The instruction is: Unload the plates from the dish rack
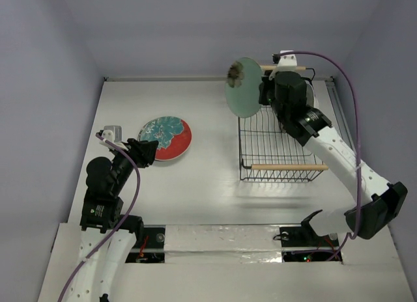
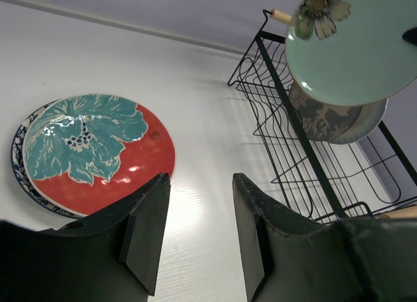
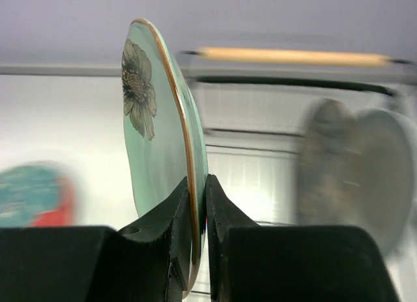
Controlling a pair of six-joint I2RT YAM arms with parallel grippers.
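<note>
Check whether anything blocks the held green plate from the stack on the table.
Nothing visible does. The green plate, clamped in the right gripper, hangs above the dish rack; bare table lies between it and the red and teal plate. The open left gripper sits beside that plate, not over it.

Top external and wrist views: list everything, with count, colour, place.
pale green flower-printed round plate: one, held on edge above the rack
red and teal round plate: one, flat on table, left of rack
blue-rimmed round plate: one, under the red one
dark grey patterned round plate: one, standing in rack
plain white round plate: one, beside it
black wire dish rack, wooden bar handles: one, table's right
white table: one
left gripper: open, near red plate
right gripper: shut on green plate
</note>
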